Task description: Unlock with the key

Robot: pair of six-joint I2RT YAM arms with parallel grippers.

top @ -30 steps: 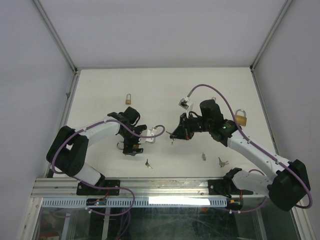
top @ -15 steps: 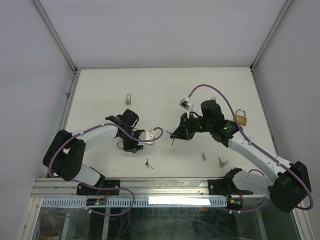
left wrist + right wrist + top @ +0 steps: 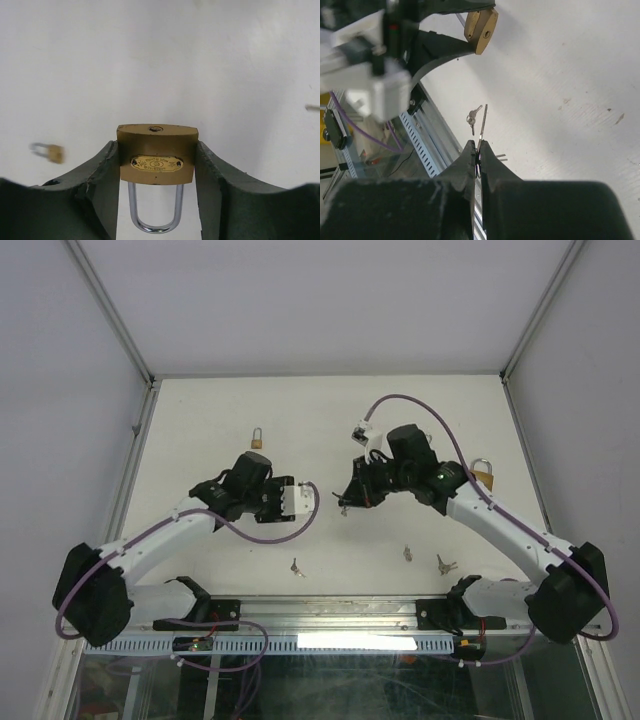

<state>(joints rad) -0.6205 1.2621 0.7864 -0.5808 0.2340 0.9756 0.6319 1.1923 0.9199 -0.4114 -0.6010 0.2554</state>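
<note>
A brass padlock with a steel shackle is clamped by its sides between the dark fingers of my left gripper. It hangs above the table with its keyhole end pointing away from the wrist. In the right wrist view the same padlock sits at the top, a short way beyond my right gripper. That gripper is shut on a thin silver key, whose blade sticks out toward the lock. From above, the right gripper faces the left arm's wrist across a small gap.
Three more brass padlocks lie on the white table, one at the back left and two at the right. Loose keys lie near the front edge. A metal rail runs along the near edge.
My left gripper has closed on the padlock and lifted it off the table, swinging up and toward the back of the table. The right gripper, still holding the key, has shifted slightly back.
</note>
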